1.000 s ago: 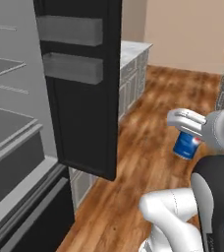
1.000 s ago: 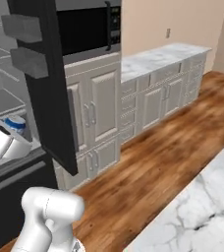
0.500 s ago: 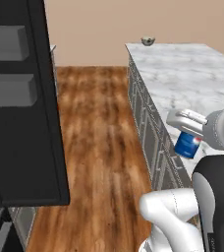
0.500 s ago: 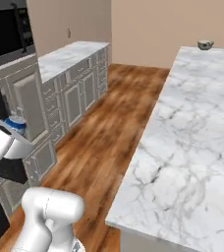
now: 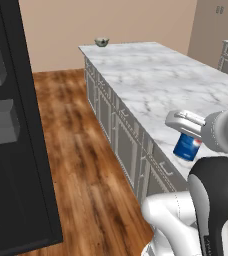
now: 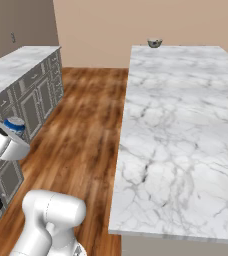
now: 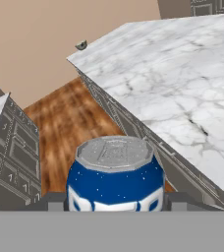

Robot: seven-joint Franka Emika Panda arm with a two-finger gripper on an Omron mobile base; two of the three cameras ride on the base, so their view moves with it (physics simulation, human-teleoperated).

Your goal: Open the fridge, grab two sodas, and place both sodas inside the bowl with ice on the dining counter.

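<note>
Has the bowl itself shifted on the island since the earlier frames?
No. The bowl sits at the dining counter's far corner as before; the base turned, shifting the views.

— Illumination: even and bright, diffuse, no single source to be made out. Soft sheen on the dining counter (image 6: 176, 125); mild gloss on the wood floor (image 5: 81, 150).

— Shadows?

— Faint. Darker tone under the countertop overhang along the cabinet fronts in the left base view. Fridge (image 5: 16, 130) door near-black, surface detail mostly lost.

— Sharpness?

— Rendered, crisp on large surfaces, no motion blur. Jagged edges on cabinet lines in the hand view. Bowl (image 6: 154, 43) too small for detail. Blue can (image 7: 115, 174) close to the lens, sharp, speckled texture readable.

— Distortion?

— Strong perspective stretch toward the lower edges of both base views; no glare.
</note>
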